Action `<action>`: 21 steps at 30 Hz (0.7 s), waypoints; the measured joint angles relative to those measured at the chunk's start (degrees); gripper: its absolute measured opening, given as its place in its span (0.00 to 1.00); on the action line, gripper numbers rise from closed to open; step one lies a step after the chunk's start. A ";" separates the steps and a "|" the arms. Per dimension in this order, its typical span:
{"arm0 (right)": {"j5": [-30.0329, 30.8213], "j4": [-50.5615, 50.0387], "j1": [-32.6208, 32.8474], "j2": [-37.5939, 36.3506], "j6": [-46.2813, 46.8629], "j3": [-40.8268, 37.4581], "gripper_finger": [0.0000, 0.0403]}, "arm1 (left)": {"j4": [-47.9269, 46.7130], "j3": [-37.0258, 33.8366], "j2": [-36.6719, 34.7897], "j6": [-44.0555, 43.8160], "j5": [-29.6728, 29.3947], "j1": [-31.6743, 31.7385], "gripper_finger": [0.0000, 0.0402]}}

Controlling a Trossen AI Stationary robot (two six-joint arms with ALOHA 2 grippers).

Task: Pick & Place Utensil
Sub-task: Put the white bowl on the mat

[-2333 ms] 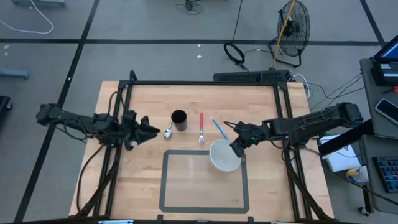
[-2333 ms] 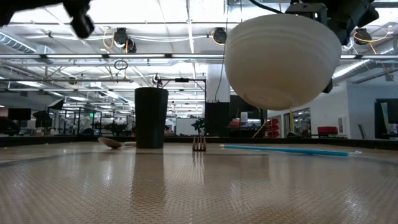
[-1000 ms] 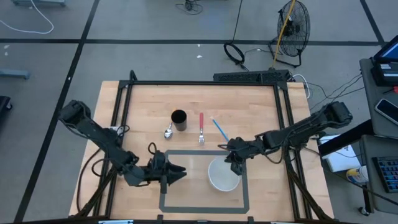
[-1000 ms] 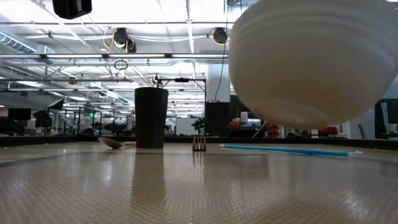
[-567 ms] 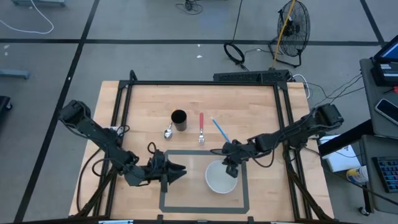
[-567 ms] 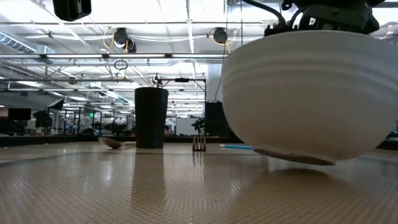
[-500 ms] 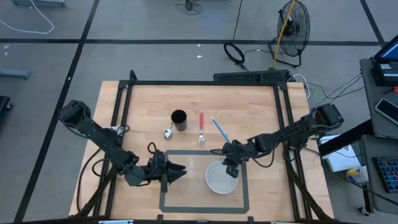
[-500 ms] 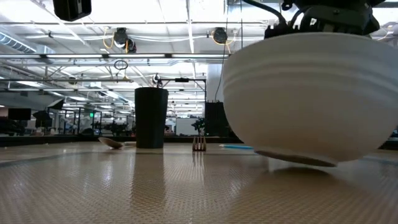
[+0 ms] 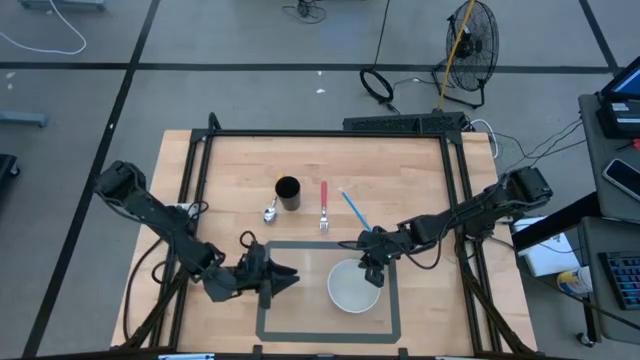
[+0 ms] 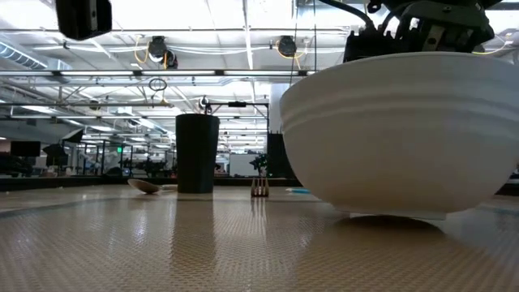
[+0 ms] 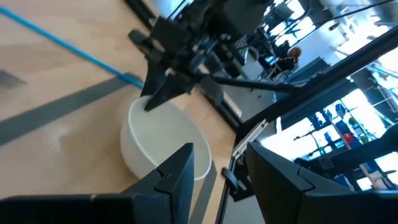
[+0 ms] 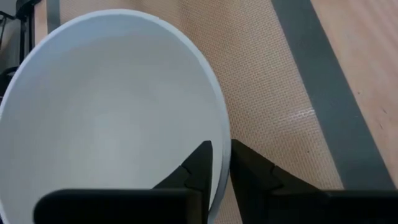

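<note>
Left gripper (image 9: 283, 280): jaws stood apart, empty, beside the bowl (image 9: 354, 287).
Spoon (image 9: 270, 212), fork (image 9: 324, 208): lay beyond both jaws, long axes running away from them; left arm judged nearer the spoon.
Right gripper (image 9: 371, 274): jaws astride the bowl's rim, narrowly parted; whether they gripped, cannot tell.

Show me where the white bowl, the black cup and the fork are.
bowl (image 9: 354, 289): high view, middle of its inside.
cup (image 9: 288, 192): high view, its open top.
fork (image 9: 324, 205): high view, middle of it, where the red handle ends.
</note>
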 joint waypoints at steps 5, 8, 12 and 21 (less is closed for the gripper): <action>0.69 0.04 0.00 0.00 -1.40 0.00 0.18 | -1.18 0.00 0.00 -0.96 1.29 1.06 0.38; 0.71 0.05 0.00 0.00 -1.90 0.00 0.23 | -1.75 0.00 0.00 -0.93 2.99 2.25 0.38; 0.69 0.05 0.00 0.00 -2.20 0.00 0.30 | -3.71 0.00 0.19 -2.14 6.93 4.43 0.38; 0.72 0.25 -0.04 0.00 -2.49 0.00 0.36 | -7.36 -0.01 0.56 -6.17 18.17 11.22 0.38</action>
